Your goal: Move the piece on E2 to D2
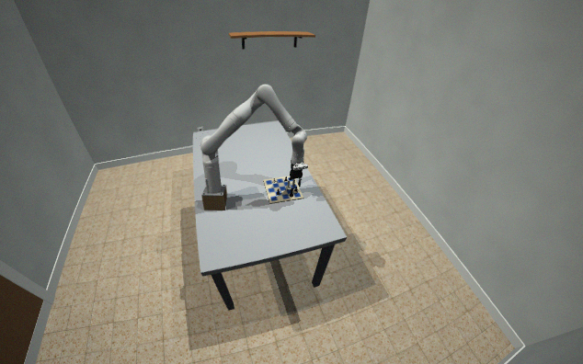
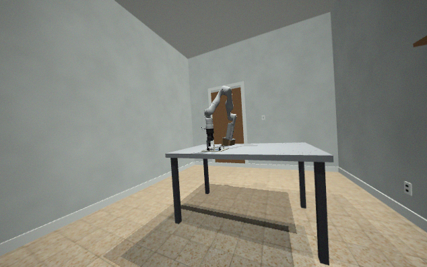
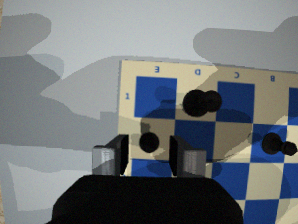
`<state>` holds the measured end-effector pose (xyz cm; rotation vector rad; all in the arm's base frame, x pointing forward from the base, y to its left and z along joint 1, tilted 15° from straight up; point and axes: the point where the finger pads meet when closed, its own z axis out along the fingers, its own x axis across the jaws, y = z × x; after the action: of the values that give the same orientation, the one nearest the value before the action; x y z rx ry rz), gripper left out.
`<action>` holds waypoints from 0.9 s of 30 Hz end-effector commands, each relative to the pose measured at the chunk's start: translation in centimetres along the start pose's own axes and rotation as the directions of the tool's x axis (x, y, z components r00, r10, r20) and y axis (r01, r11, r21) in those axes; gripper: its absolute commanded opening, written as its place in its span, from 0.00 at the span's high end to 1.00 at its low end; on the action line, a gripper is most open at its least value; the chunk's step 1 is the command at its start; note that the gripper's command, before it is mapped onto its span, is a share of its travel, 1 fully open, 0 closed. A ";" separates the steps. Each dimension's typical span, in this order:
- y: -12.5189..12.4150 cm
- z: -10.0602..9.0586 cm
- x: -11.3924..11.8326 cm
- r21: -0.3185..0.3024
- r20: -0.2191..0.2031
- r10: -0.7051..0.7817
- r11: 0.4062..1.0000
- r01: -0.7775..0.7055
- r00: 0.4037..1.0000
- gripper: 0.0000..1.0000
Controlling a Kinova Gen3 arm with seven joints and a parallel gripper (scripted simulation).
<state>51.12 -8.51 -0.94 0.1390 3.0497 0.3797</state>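
Observation:
The board has blue and cream squares. In the wrist view a black piece stands on cream square E2, seen from above as a round shape. My gripper is open, with one finger on each side of this piece and a gap showing on both sides. How low the fingertips are beside it is hard to tell. Blue square D2 is bare. The top and exterior views show the gripper pointing down over the board, too small for detail.
In the wrist view another black piece stands on D1, beside empty E1, and a third black piece stands on B2. More pieces show small in the top view. The board lies near one edge of the grey table.

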 end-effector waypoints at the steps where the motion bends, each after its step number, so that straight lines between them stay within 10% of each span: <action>1: 0.0 0.0 -0.1 0.000 0.002 0.000 1.000 0.000 1.000 0.32; 27: 0.0 3.2 -0.1 0.000 0.002 0.000 1.000 0.000 1.000 0.32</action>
<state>51.45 -7.74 -3.90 0.1382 3.0472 0.3792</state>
